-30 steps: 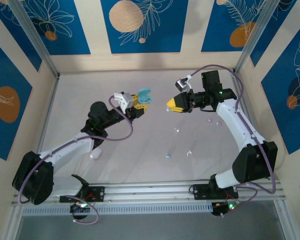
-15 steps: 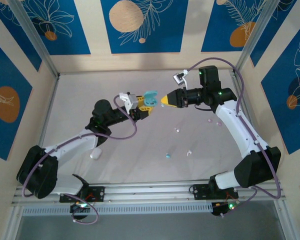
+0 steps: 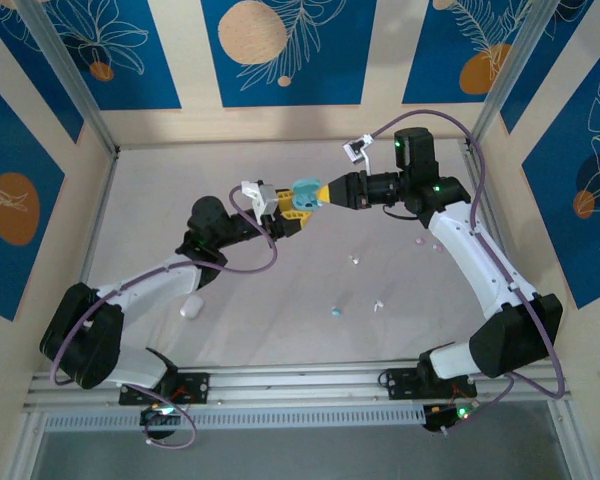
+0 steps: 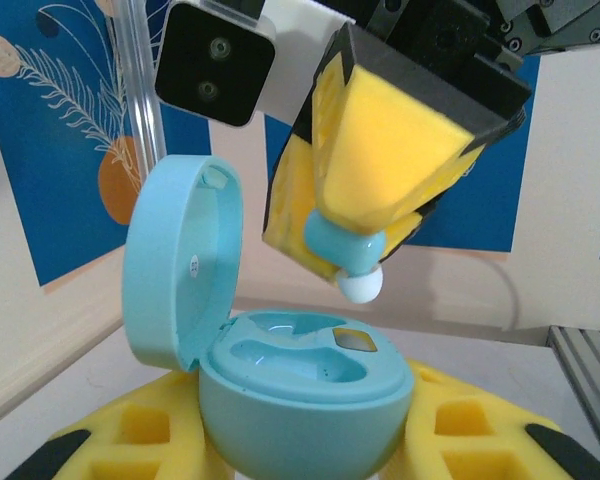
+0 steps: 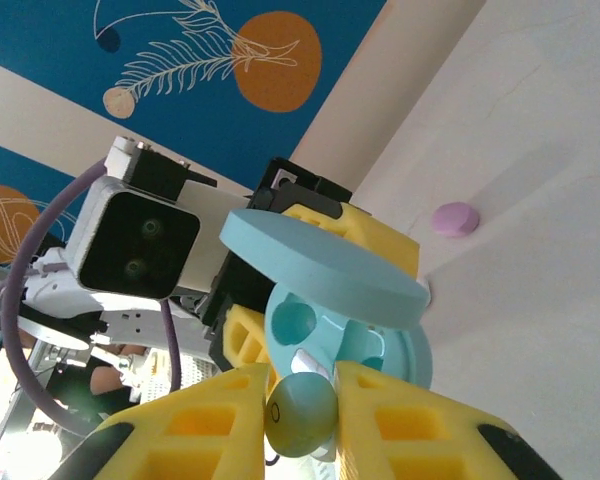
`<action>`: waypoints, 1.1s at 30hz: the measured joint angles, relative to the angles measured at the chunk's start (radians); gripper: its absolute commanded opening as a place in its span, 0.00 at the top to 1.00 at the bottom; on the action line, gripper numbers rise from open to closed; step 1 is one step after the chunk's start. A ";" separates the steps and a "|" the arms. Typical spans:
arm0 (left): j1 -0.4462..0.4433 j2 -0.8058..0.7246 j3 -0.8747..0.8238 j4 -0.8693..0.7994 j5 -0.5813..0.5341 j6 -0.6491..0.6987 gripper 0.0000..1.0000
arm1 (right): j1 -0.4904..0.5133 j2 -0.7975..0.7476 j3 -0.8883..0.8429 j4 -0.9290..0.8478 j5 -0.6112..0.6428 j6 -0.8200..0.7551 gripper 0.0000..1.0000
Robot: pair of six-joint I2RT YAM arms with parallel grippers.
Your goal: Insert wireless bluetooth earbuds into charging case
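1. Change from one second ago: my right jaws were well apart from the charging case (image 3: 304, 191). They now meet it tip-to-case at the upper centre of the top view. My left arm has carried the case slightly rightward.

2. Left jaws: narrow, clamped on the lower shell of the light-blue case, with the yellow pads (image 4: 110, 440) on either side of it. The lid (image 4: 175, 270) stands open and upright at the left of the left wrist view.

3. Right jaws: closed on a light-blue earbud (image 4: 338, 245), pinched between my yellow pads. Its white tip points down, just above the case's moulded recess and apart from it.

4. Obstruction: in the right wrist view the lid crosses the middle of the frame and overhangs the recesses. I cannot tell whether either recess is already filled.

5. Surroundings, top view:
- The surface (image 3: 280, 290) carries a white oval case (image 3: 189, 308) at lower left.
- A loose light-blue bud (image 3: 334, 311) and a white bud (image 3: 377, 304) lie near each other at lower centre.
- A small white piece (image 3: 354, 260) lies above them.
- Lilac pieces (image 3: 418, 240) lie at right, beside my right arm.
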 measured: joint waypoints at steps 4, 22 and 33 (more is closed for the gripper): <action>-0.003 0.000 0.005 0.002 0.007 -0.004 0.70 | 0.006 0.000 0.000 0.013 0.024 0.001 0.79; -0.003 0.034 0.010 0.045 0.010 -0.063 0.70 | 0.026 0.000 0.003 0.016 0.103 -0.009 0.78; -0.003 0.042 0.011 0.054 0.009 -0.082 0.70 | 0.048 0.000 0.047 -0.067 0.191 -0.077 0.74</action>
